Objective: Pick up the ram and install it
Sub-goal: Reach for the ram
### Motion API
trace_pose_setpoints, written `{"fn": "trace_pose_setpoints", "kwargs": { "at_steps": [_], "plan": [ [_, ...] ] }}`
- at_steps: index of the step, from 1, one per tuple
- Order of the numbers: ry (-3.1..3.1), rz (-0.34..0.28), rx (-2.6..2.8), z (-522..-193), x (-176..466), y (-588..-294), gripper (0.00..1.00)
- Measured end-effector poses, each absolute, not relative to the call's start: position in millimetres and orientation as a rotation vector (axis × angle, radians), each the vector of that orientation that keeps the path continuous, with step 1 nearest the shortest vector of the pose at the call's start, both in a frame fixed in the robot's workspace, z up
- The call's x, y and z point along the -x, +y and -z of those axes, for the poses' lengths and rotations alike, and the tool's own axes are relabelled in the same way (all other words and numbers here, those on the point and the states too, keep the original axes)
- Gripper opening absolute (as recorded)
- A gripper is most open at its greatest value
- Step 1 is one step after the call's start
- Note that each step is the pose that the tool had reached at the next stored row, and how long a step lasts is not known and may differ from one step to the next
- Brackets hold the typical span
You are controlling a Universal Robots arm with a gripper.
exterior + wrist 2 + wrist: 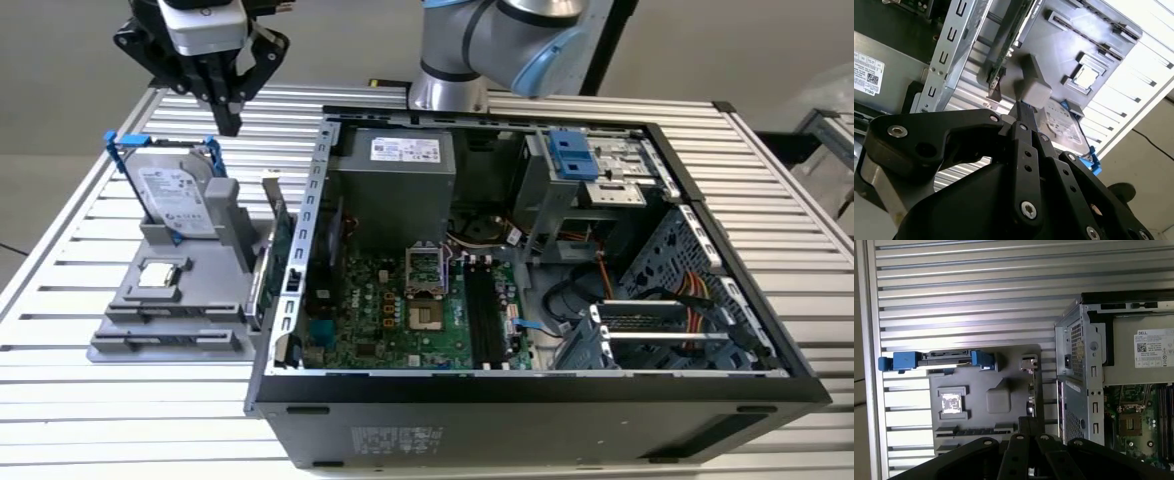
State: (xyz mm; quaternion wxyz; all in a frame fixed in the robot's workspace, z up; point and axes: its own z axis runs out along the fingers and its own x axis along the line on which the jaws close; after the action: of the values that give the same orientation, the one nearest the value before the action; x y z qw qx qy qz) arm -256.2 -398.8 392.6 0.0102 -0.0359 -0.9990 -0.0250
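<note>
The ram (268, 238) is a thin dark stick standing on edge in the grey holder (160, 320), in the long slots at its front. It appears edge-on in both wrist views (1006, 47) (1036, 390). My gripper (230, 124) hangs in the air above the table, behind the holder, at the exterior view's left. Its black fingers point down, pressed together with nothing between them (1021, 114) (1030, 429). It is well clear of the ram.
A silver hard drive (174, 195) with blue tabs stands upright in the holder, below the gripper. A small square processor chip (160, 272) lies flat on the holder. The open computer case (534, 390) with its motherboard (400, 315) fills the middle and right.
</note>
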Motion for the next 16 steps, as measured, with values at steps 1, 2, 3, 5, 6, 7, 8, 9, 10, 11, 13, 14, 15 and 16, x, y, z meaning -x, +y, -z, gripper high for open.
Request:
{"fn": "trace_pose_setpoints", "kwargs": {
  "at_steps": [1, 2, 3, 5, 6, 7, 8, 9, 10, 11, 13, 14, 15, 16],
  "plan": [
    [-3.118, 0.078, 0.112, -392.6, 256.2, -398.8, 0.0],
    [-3.117, 0.078, 0.112, -392.6, 256.2, -398.8, 0.0],
    [-3.117, 0.078, 0.112, -392.6, 256.2, -398.8, 0.0],
    [-3.107, 0.077, 0.112, -392.6, 256.2, -398.8, 0.0],
    [-3.107, 0.077, 0.112, -392.6, 256.2, -398.8, 0.0],
    [-3.107, 0.077, 0.112, -392.6, 256.2, -398.8, 0.0],
    [-3.107, 0.077, 0.112, -392.6, 256.3, -398.8, 0.0],
    [-3.107, 0.077, 0.112, -392.6, 256.3, -398.7, 0.0],
    [-3.106, 0.077, 0.112, -392.6, 256.2, -398.8, 0.0],
    [-3.106, 0.077, 0.112, -392.6, 256.2, -398.8, 0.0],
    [-3.106, 0.077, 0.112, -392.6, 256.2, -398.8, 0.0],
    [-3.106, 0.077, 0.112, -392.6, 256.3, -398.8, 0.0],
    [-3.106, 0.077, 0.112, -392.6, 256.3, -398.8, 0.0],
    [-3.106, 0.077, 0.112, -392.6, 256.3, -398.8, 0.0]
  ]
}}
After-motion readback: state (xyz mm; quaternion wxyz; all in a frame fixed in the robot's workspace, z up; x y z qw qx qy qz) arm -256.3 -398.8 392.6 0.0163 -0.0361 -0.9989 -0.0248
